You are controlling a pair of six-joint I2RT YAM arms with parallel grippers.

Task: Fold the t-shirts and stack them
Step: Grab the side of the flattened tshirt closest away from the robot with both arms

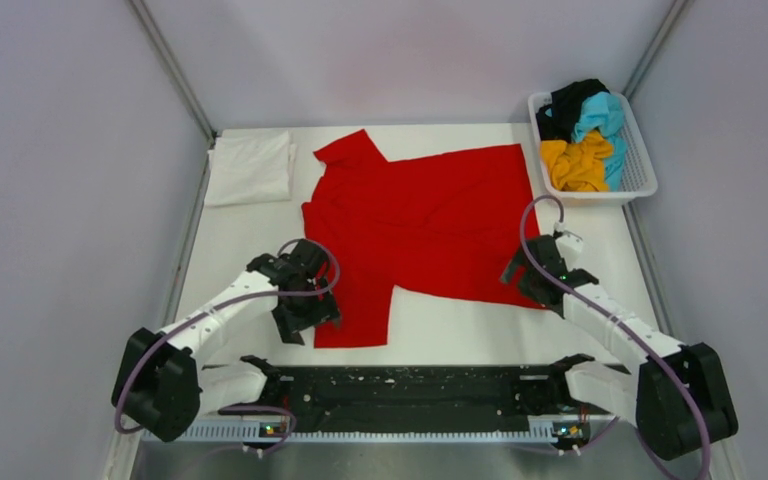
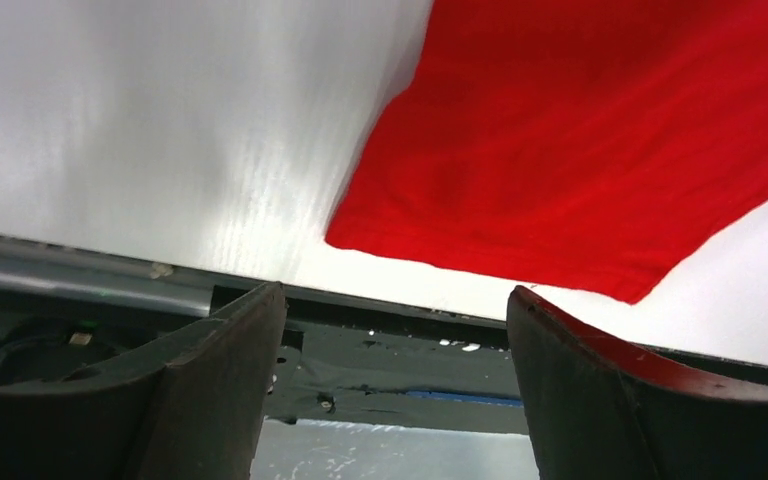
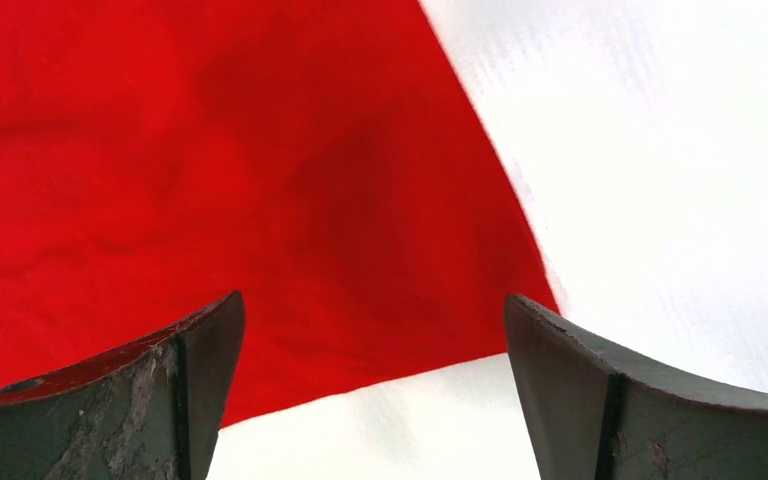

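Observation:
A bright red t-shirt (image 1: pixel 420 220) lies spread flat mid-table, one sleeve reaching toward the near edge. A white t-shirt (image 1: pixel 250 168) lies folded at the back left. My left gripper (image 1: pixel 305 322) is open and empty, just left of the red sleeve's near end. In the left wrist view (image 2: pixel 395 385) the sleeve (image 2: pixel 600 150) lies beyond the fingertips, apart from them. My right gripper (image 1: pixel 522 275) is open and empty over the shirt's near right corner. In the right wrist view (image 3: pixel 370 390) that corner (image 3: pixel 210 180) lies between and beyond the jaws.
A white mesh basket (image 1: pixel 590 197) at the back right holds black (image 1: pixel 570 105), turquoise (image 1: pixel 605 120) and orange-yellow (image 1: pixel 575 165) shirts. The black base plate (image 1: pixel 410 395) runs along the near edge. Grey walls close in the left, right and back of the white table (image 1: pixel 460 330).

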